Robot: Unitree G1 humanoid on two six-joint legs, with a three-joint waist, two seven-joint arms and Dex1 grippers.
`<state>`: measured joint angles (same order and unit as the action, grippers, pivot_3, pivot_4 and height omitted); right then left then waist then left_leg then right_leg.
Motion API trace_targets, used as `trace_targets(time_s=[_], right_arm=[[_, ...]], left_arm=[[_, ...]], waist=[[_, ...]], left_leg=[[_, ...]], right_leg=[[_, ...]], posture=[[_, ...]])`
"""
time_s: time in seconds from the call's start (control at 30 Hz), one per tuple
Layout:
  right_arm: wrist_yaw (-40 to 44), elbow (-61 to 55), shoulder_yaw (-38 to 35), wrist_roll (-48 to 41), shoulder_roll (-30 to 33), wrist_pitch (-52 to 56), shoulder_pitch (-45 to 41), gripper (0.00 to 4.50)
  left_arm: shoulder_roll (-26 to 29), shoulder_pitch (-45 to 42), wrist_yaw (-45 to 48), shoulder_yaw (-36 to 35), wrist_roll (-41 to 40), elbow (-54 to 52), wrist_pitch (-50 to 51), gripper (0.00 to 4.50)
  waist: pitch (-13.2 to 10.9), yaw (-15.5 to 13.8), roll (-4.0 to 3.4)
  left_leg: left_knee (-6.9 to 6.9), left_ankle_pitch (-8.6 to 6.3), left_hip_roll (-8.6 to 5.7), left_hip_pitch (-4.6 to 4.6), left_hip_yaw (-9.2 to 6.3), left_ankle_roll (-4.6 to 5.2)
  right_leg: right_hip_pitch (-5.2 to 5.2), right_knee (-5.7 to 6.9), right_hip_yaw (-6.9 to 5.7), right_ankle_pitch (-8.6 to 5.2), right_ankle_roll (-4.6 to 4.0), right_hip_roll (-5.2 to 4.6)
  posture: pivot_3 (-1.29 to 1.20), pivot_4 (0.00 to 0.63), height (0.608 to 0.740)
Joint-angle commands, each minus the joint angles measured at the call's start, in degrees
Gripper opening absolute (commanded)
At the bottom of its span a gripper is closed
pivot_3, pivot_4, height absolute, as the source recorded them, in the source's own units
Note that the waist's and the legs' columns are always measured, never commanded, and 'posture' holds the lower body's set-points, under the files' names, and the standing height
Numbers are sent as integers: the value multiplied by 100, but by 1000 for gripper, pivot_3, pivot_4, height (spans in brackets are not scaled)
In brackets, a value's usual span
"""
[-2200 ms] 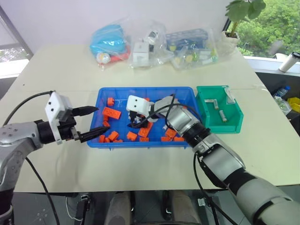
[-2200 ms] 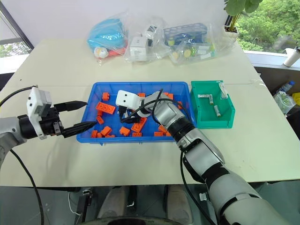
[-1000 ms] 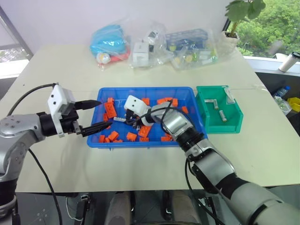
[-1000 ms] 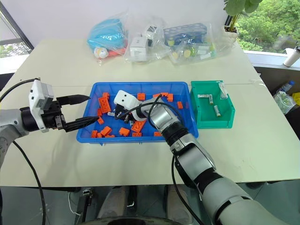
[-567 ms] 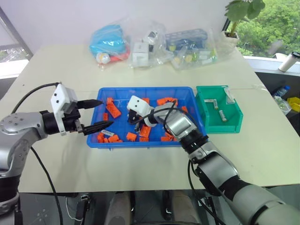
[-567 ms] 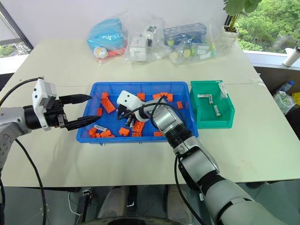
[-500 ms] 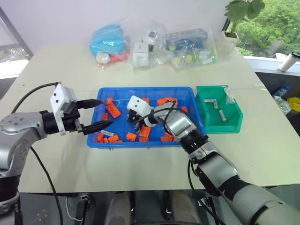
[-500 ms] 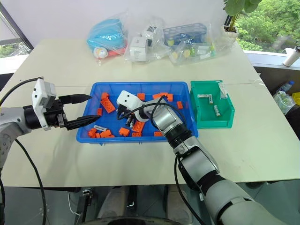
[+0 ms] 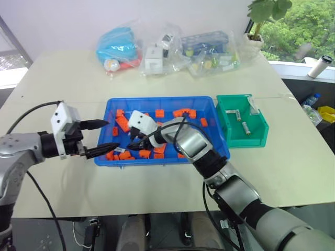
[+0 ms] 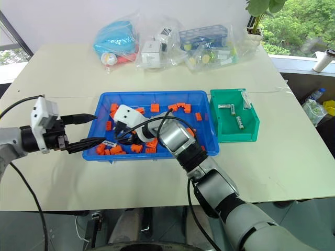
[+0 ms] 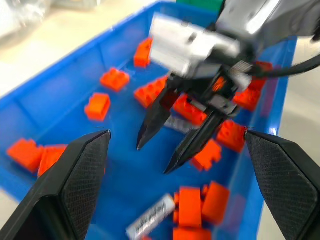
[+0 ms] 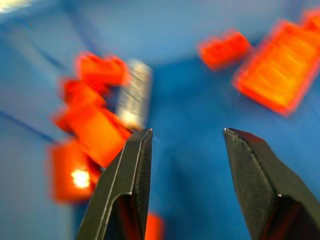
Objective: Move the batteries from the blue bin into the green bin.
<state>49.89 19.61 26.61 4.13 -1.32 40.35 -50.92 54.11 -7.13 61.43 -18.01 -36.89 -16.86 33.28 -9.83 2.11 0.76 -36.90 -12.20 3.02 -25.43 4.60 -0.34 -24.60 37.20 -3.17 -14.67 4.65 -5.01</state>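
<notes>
The blue bin [image 9: 209, 104] holds many orange blocks and two batteries. One battery [image 11: 150, 217] lies loose near the bin's front left corner [image 10: 109, 142]. Another battery [image 11: 177, 124] lies behind my right gripper's fingers. My right gripper [image 11: 154, 159] hangs low over the bin's left part, open and empty [image 12: 186, 132]. My left gripper [image 9: 112, 135] hovers at the bin's left rim, open and empty. To the right stands the green bin [image 9: 261, 128] with three batteries [image 9: 246, 127] in it.
Clear plastic bags [image 9: 209, 52] of parts and a blue bagged toy [image 9: 116, 47] lie along the table's back. Orange blocks [image 9: 183, 112] are scattered over the blue bin's floor. Bare tabletop [image 9: 293, 167] lies to the right and in front.
My right gripper, wide open a second ago, has drawn back leftward toward the bin's front left and now stands half open. A battery came to lie near the bin's front left corner. The left gripper has hardly moved.
</notes>
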Motion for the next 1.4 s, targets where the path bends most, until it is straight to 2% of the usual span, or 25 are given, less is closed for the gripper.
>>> trace_targets(time_s=[0.03, 0.53, 1.1, 1.23, 1.33, 1.4], right_arm=[[-123, 97, 144, 15, -231, -89, -218, 2368], [-263, 1346, 492, 243, -540, -896, -428, 2368], [61, 1729, 871, 800, -376, -1285, -472, 2368], [80, 1850, 762, 801, -345, -1305, -503, 2368], [114, 1857, 635, 710, -369, -1240, -465, 1578], [152, 1846, 576, 663, -388, -1199, -438, 641]], left_arm=[[262, 244, 251, -438, -70, -195, -58, 4500], [317, 533, 132, -816, -72, -382, -17, 4500], [245, 393, 92, -618, -45, -303, -125, 4500], [241, 347, 142, -533, -31, -278, -155, 4500], [232, 295, 146, -489, -23, -262, -163, 4500], [232, 271, 148, -467, -18, -248, -170, 4500]], waist=[[0, 7, 0], [0, 42, 0], [0, 43, 0], [1, 41, 0], [0, 40, 0], [1, 39, 0]], left_leg=[[0, 0, 0, 0, -1, 0], [8, -1, 0, 2, -7, -2], [12, -2, -2, 5, -5, -3], [12, -2, -3, 5, -5, -3], [13, -2, -3, 5, -5, -3], [13, -1, -3, 6, -5, -3]], right_leg=[[0, -1, -1, 0, 0, -2], [-5, -3, 0, -9, -16, -9], [-4, -4, 1, -9, -16, -23], [-4, -4, 0, -9, -16, -23], [-3, -4, 0, -9, -16, -23], [-3, -3, 0, -9, -16, -23]], posture=[[0, 150, 736], [0, 150, 736], [0, 150, 736], [0, 150, 736], [0, 150, 736], [0, 150, 736]])
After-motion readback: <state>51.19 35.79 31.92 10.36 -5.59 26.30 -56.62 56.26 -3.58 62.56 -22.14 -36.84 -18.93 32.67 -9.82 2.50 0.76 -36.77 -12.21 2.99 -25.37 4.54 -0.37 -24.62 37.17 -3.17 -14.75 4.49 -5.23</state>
